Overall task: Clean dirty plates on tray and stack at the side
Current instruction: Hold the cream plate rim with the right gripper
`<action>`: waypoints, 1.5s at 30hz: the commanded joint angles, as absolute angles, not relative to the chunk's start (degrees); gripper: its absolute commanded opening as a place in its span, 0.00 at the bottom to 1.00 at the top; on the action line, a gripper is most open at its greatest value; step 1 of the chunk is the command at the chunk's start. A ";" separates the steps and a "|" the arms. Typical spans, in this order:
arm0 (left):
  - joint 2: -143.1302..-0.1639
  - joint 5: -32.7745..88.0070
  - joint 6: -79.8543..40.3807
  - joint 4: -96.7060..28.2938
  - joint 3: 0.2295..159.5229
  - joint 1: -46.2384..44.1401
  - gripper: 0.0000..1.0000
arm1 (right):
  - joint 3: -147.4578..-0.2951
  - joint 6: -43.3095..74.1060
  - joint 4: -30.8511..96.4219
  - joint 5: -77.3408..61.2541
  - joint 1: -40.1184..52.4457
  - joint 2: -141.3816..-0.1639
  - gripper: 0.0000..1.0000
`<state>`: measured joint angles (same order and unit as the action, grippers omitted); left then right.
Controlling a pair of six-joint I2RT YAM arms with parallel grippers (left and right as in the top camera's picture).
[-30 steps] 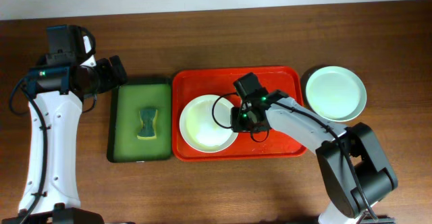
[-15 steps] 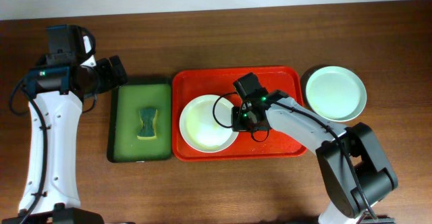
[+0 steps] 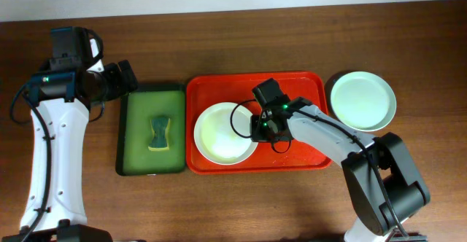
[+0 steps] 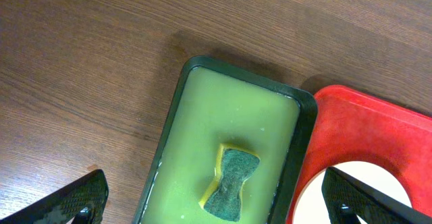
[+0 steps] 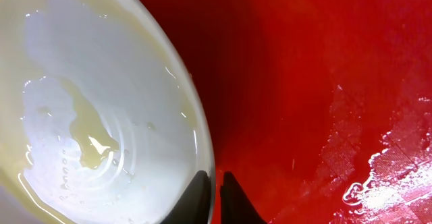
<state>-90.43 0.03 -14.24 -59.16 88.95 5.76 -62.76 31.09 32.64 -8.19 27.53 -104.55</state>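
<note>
With right gripper [image 5: 214, 187] pinched on wet plate [image 5: 88, 102] rim and left gripper [image 4: 214, 187] wide apart, keep grip firm, lift level, clear tray [image 5: 324, 82] lip.

Brown wooden table [image 3: 219, 205], grain running side to side. Left of centre on it, a narrow green tray [image 3: 139, 154], dark-rimmed. Holds shallow pale green liquid. Near its middle, an hourglass-shaped sponge [image 3: 158, 132] lying flat: dark green scouring face up, yellow layer under.
</note>
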 commanded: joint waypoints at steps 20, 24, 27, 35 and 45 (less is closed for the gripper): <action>-89.65 2.22 -15.86 -56.31 89.62 22.39 0.99 | -62.13 33.54 32.75 -7.25 27.81 -105.34 0.15; -89.65 2.81 -15.86 -56.29 89.62 22.57 0.99 | -62.13 33.54 32.97 -7.22 27.81 -105.34 0.04; -89.65 2.79 -15.86 -56.29 89.62 22.57 0.99 | -62.13 33.52 32.88 -7.20 27.79 -105.34 0.04; -89.65 2.76 -15.84 -56.27 89.62 22.57 0.99 | -62.13 33.54 32.51 -7.20 27.73 -105.34 0.19; -89.65 2.76 -15.84 -56.27 89.62 22.57 0.99 | -62.13 33.56 31.86 -6.35 27.75 -105.49 0.19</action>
